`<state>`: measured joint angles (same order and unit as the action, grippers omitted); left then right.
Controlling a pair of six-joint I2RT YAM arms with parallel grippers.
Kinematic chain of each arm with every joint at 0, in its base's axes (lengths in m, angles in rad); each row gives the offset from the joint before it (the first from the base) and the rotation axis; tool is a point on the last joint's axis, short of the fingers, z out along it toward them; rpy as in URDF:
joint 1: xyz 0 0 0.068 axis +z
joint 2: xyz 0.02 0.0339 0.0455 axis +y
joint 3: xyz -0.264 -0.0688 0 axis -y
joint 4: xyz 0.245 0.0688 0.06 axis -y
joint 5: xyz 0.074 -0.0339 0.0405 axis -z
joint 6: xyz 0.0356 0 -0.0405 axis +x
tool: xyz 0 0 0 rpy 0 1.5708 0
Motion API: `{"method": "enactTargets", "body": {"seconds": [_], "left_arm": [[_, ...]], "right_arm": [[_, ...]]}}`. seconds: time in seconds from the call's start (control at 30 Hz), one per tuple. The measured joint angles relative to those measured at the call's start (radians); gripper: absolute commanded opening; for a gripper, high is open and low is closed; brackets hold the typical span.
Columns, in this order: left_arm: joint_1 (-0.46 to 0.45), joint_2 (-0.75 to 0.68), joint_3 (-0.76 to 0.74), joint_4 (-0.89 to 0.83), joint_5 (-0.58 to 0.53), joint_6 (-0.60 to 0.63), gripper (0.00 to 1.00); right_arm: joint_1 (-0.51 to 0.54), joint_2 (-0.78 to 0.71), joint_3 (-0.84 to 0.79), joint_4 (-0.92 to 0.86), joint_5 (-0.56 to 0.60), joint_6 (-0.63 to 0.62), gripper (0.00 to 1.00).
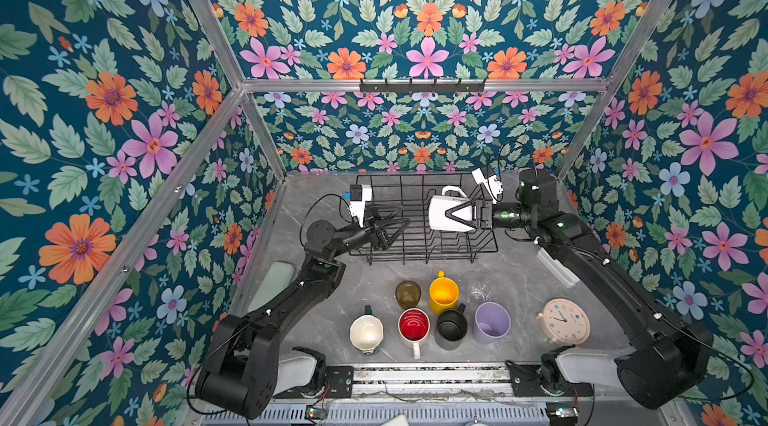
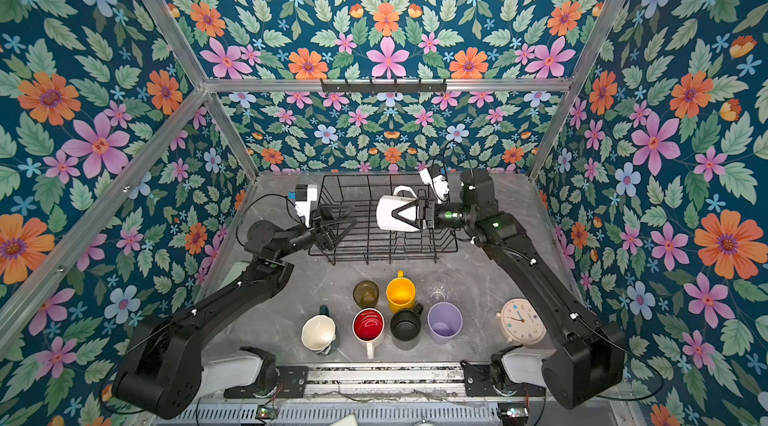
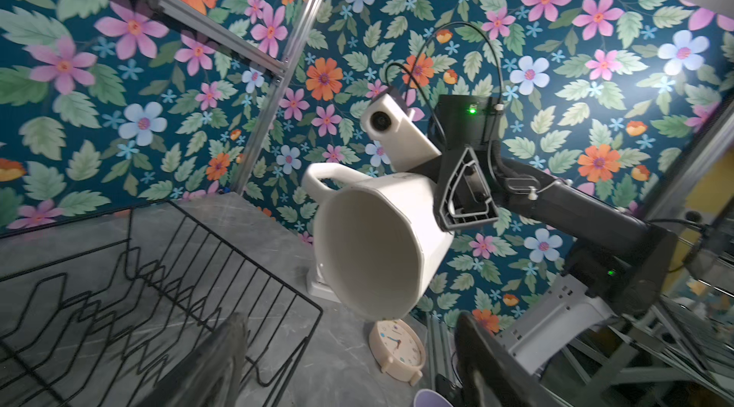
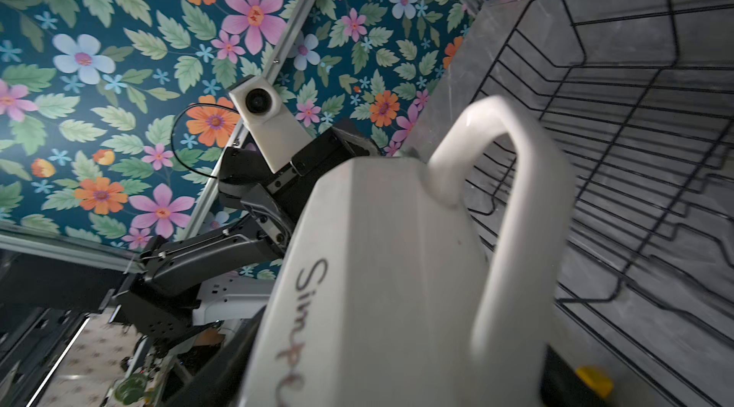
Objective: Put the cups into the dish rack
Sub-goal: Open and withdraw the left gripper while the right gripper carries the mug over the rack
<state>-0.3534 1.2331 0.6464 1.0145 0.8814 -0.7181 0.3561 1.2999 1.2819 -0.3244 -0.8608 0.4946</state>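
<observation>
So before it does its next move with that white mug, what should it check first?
1. Right hand grips the white mug: ok, clamped across its body.
2. Mug above the dish rack: ok, held sideways over the wires.
3. Left hand out of the way: ok, open and empty at the rack's left end.
4. Room in the rack: ok, nothing sits in it.
5. Mug turned mouth-down: not ok, its mouth faces the left hand.

Walls: I see teal floral wallpaper point(image 1: 428, 29) on every side.
Frame: aluminium struts point(image 1: 291, 85) line the corners.
Surface: grey marbled bench point(image 1: 361, 278).
Rail: black hook rail point(image 1: 422, 87) on the far strut.
</observation>
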Motion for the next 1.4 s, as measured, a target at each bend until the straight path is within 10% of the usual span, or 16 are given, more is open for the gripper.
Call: {"method": "enactTargets", "body": {"seconds": [0.63, 1.4], "left_arm": [[0.024, -0.343, 0.046, -0.802, -0.757, 0.337, 0.96], [0.026, -0.537, 0.016, -1.038, -0.962, 0.428, 1.0]], "right_arm": [[-0.024, 0.473, 0.661, -0.687, 0.634, -0.266, 0.0], [-0.024, 0.962, 1.236, -0.942, 0.845, -0.34, 0.0]]}}
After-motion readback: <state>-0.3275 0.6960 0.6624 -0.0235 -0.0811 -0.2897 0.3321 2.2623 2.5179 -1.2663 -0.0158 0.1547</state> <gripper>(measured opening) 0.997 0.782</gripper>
